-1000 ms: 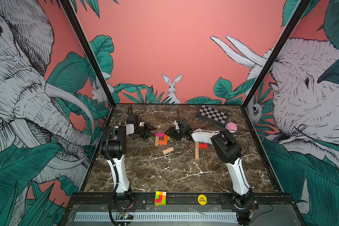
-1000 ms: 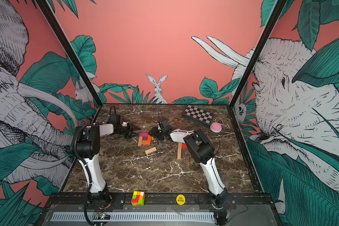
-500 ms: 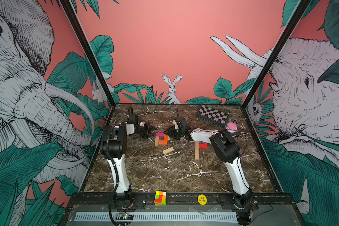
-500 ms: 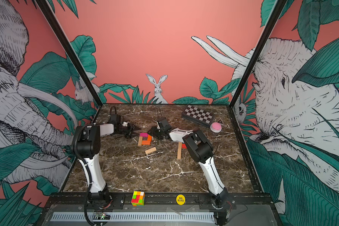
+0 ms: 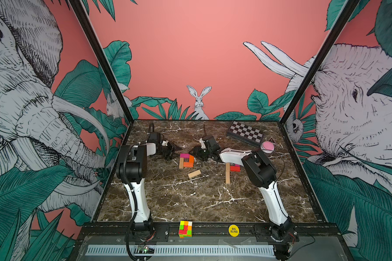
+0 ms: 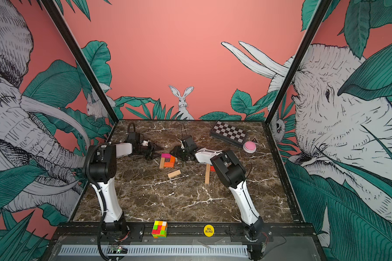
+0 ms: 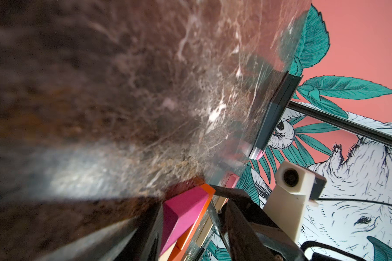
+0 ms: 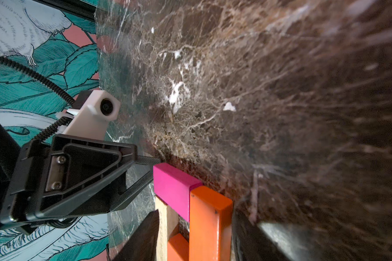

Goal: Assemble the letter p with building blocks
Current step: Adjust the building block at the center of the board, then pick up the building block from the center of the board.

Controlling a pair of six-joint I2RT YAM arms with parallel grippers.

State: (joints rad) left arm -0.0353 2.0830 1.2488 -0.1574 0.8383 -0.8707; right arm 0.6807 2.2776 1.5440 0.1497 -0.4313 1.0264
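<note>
**Little change: right gripper has crept onto the loop, and no block has moved**

1. Table (image 5: 190,203): the layout matches that of a second ago. You have gained no placement in that time.
2. Arms: the right arm (image 5: 258,171) has eased slightly toward the block group. I see no shift in the left arm (image 5: 131,165).
3. Right gripper (image 5: 197,155): jaws apart, nothing clamped. One finger sits against the orange block (image 8: 209,217), which lies just ahead of its tips.
4. Left gripper (image 8: 151,168): jaws apart and empty. Its tips are at the end of the magenta block (image 8: 174,187); I cannot confirm whether they are touching it.
5. Loop between the two grippers: the magenta block, the orange block, a second orange block (image 8: 177,246) and a tan block (image 8: 165,221) form a closed square, lying flat.
6. Spare stock: a loose tan block (image 5: 194,174) lies near the right gripper, on the side toward the arm bases. A long tan block (image 5: 227,174) and a red block (image 5: 235,168) lie partly under the right arm.

Finding: you appear to be squaring the loop from both sides, not picking. The bowl of the P reads as done, but the stem is too short. Expect the loose tan block to go below the tan side next.
</note>
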